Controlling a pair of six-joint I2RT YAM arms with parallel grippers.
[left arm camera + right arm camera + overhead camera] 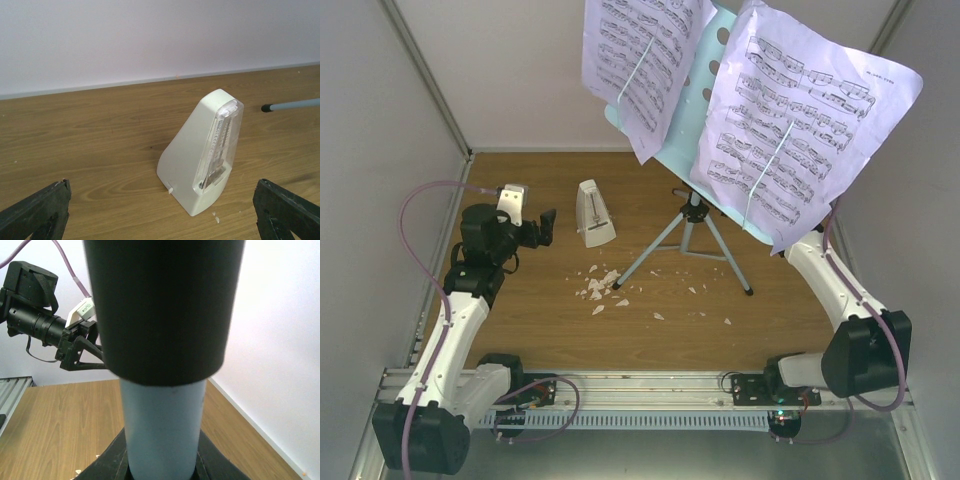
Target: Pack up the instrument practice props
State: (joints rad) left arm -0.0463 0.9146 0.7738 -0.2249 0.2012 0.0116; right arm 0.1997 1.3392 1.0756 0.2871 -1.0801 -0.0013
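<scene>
The pale blue music stand (692, 110) rests on its tripod legs at the table's middle right. Two sheet-music pages (790, 120) lie on its desk. In the top view those pages hide my right gripper. In the right wrist view my right gripper (162, 462) is shut on the stand's pale blue pole (162, 425), just under a black collar. The white metronome (594, 213) stands upright left of the stand. My left gripper (542, 228) is open, high over the table to the metronome's left. In the left wrist view the metronome (200, 155) sits ahead of the fingers (35, 215), apart from both.
Small white crumbly scraps (600, 285) are scattered on the wood in front of the metronome and between the tripod legs. White walls close in the table on the left, back and right. One tripod leg tip (295, 105) reaches in at the right of the left wrist view.
</scene>
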